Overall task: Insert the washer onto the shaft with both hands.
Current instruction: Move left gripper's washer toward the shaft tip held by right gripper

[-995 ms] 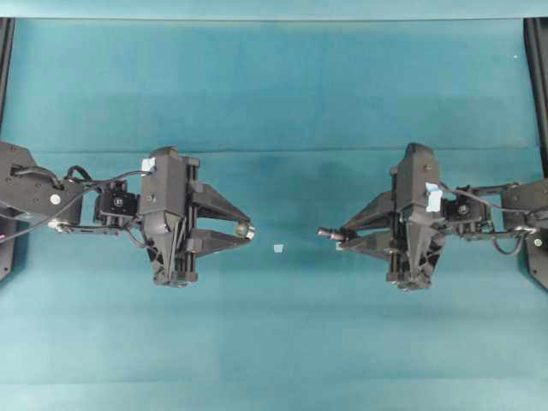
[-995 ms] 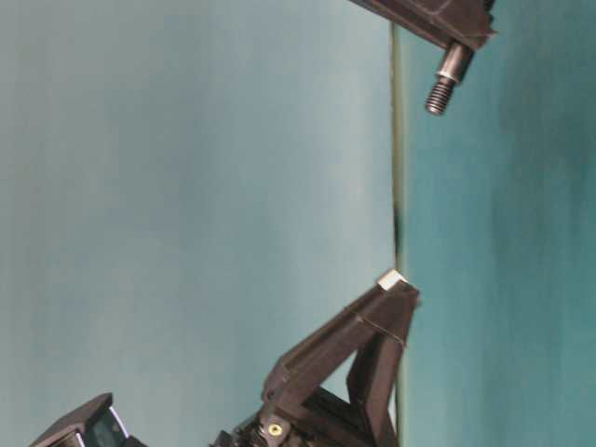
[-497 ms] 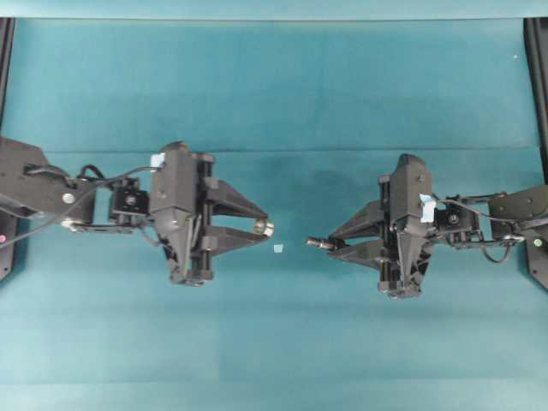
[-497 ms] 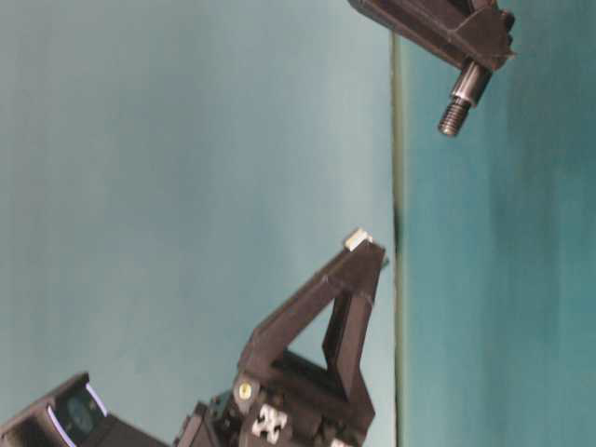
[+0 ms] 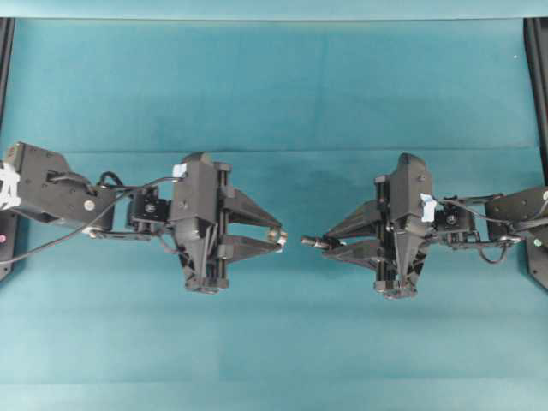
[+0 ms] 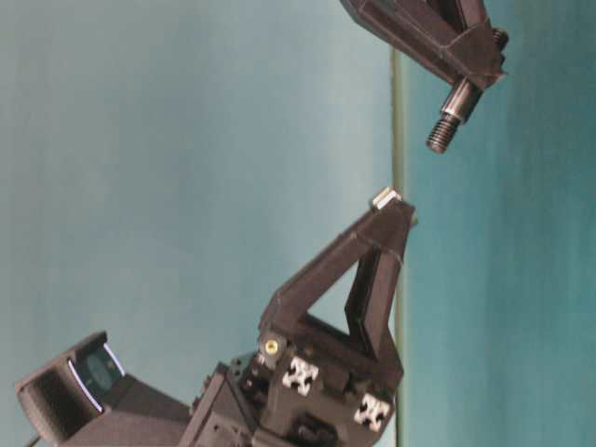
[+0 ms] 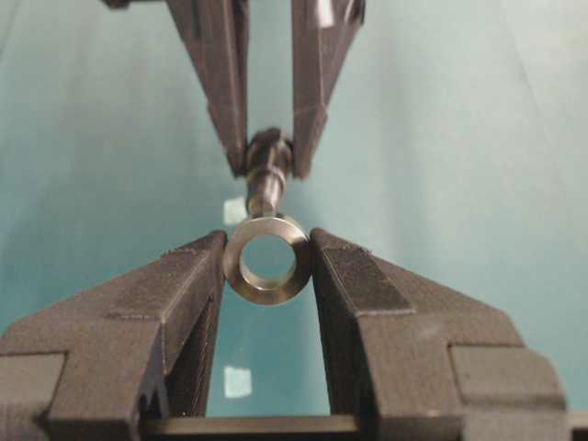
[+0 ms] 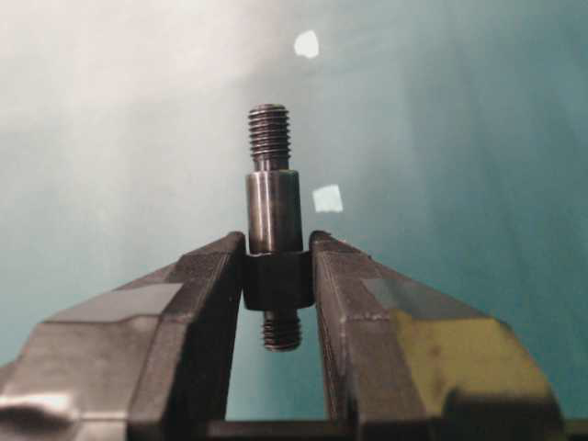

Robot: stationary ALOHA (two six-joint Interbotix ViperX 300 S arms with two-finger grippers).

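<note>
Overhead: the left gripper [image 5: 276, 239] and the right gripper [image 5: 324, 243] face each other tip to tip over the teal table [image 5: 274, 94]. The washer [image 5: 275, 235] sits pinched between the left fingertips. The shaft [image 5: 313, 242] juts from the right tips toward it, with a small gap between them. Both arms are cut off at the picture's edges.

Table level: this picture lies on its side. The left gripper [image 6: 386, 207] rises from below with the washer [image 6: 385, 197] at its tip, seen edge-on as a pale sliver. The right gripper [image 6: 473, 70] comes in from the top, cut by the frame, clamped on the shaft [image 6: 449, 114], whose threaded end points down toward the washer without touching it.

Left wrist: the left gripper [image 7: 268, 260] stands narrow, holding the washer [image 7: 267, 259] by its outer rim, hole facing forward. Just beyond it the shaft [image 7: 265, 177] shows blurred, held by the right gripper [image 7: 267, 156]. Two pale scraps [image 7: 237, 380] lie on the table.

Right wrist: the right gripper [image 8: 276, 266] is closed tight on the shaft's [image 8: 273, 212] thick collar. One threaded end sticks out ahead, the other behind the fingertips. The left gripper is out of this picture.
</note>
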